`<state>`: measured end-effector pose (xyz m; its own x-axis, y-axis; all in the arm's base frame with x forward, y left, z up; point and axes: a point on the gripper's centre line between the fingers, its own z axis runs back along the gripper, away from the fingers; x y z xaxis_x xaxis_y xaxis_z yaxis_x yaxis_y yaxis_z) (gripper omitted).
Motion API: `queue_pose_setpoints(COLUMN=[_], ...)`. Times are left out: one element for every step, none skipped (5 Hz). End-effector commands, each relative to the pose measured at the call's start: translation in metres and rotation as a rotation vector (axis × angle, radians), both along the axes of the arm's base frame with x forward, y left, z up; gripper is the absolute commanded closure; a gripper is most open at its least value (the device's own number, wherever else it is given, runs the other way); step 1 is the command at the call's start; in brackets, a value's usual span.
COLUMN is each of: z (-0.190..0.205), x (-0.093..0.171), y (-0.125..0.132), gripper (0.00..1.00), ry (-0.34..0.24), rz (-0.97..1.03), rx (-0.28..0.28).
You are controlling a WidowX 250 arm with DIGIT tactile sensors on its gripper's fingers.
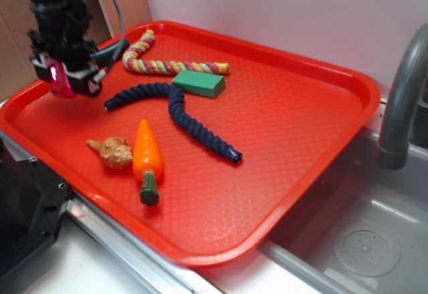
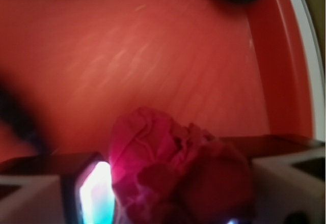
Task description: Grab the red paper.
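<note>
Exterior, gripper: gripper (image 1: 67, 80) hangs over the tray's far-left corner, clear of the floor of the tray, closed on the red paper (image 1: 61, 80); a sliver of crimson-pink shows between the dark fingers
Exterior, tray: red tray (image 1: 287, 127) sits beside the sink (image 1: 361, 240), with the grey faucet (image 1: 401, 100) at its right edge
Exterior, clutter: navy rope (image 1: 180, 110) curves across the middle; striped rope (image 1: 157, 60) and green block (image 1: 198, 83) lie toward the back; carrot toy (image 1: 146, 154) and brown shell toy (image 1: 112, 152) lie just beside each other near the front; all well apart from the paper
Wrist, paper: crumpled wad (image 2: 163, 168) fills the lower centre, pinched between the two pale finger blocks, creases bulging upward out of the grip
Wrist, background: blurred tray floor beyond the wad; tray rim (image 2: 285, 56) runs down the right side; a dark round shape at the top edge, too blurred to name
Judgement, hold: paper looks seated deep in the jaws, so the grab appears made; soft wad could slip if the squeeze slackens
</note>
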<state>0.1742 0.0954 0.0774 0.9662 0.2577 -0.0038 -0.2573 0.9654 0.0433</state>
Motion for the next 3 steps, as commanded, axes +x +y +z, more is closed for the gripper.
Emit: queue_pose_setpoints(z=[0.11,0.148,0.146], x=[0.005,0.015,0.013], y=[-0.049,-0.08,-0.087], gripper=[1.0,1.0,1.0], ry=[-0.14,-0.156,-0.147], rz=[-0.074,-0.125,-0.144], rx=[-0.017,0.005,-0.004])
